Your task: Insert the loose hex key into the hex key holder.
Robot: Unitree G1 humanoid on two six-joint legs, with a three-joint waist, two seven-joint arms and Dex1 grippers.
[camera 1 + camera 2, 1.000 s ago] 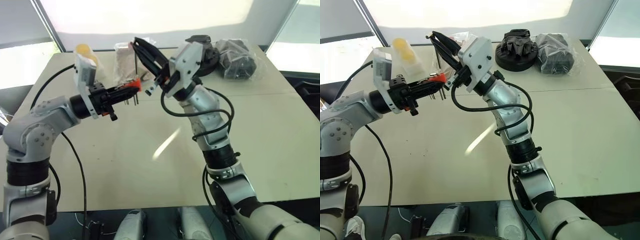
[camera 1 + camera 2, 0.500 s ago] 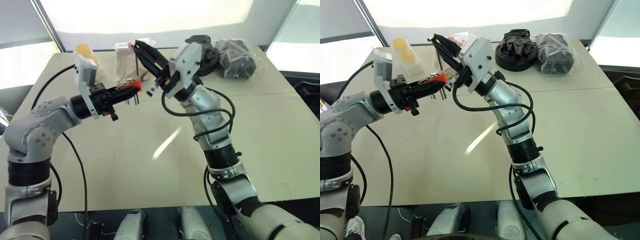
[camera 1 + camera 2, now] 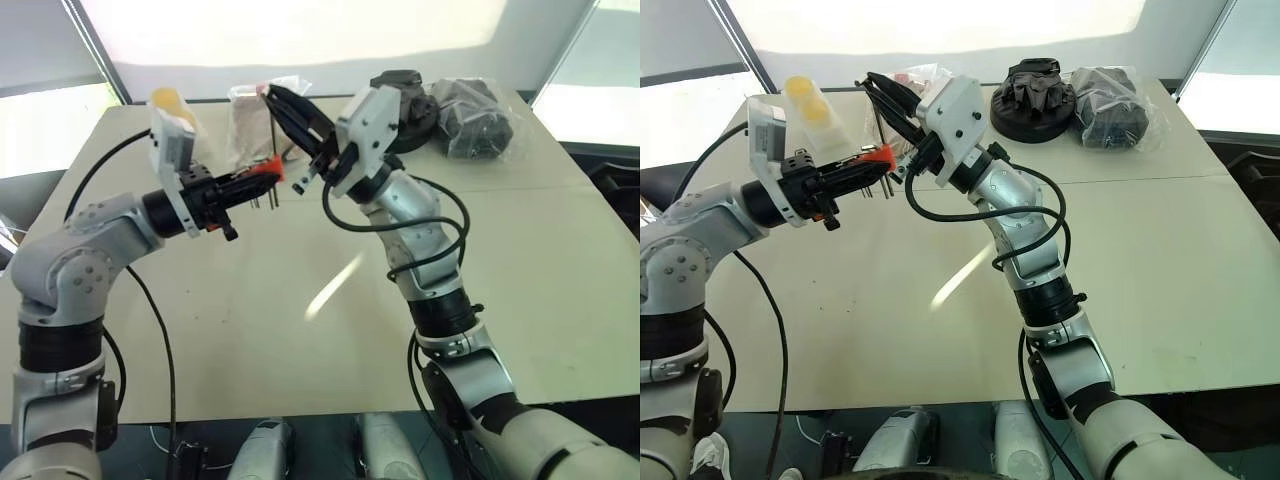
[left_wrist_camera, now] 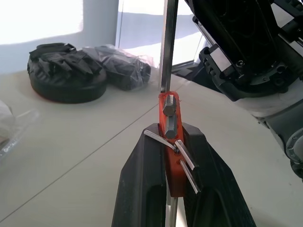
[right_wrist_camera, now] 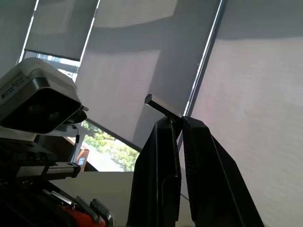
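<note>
**Operator:** Anything shifted in the last second?

**Inspector:** Nothing you could act on. Against the earlier pictures both of your arms sit where they were, and the hex key holder has not moved relative to the left gripper. I judge the insertion stalled at the alignment stage, not yet seated.

**Operator:** State of the jaws?

**Inspector:** Your left gripper is clamped on the hex key holder, the red block pinched between both black fingers, its short keys sticking out below. Your right gripper is closed tight on the loose hex key, holding it near the bend; the short leg pokes out above the fingertips.

**Operator:** Where is the key relative to the holder?

**Inspector:** Directly above it. In your left wrist view the long shaft comes straight down and meets the holder's top end. Whether the tip has entered a slot or merely rests against the plastic, I cannot tell.
</note>
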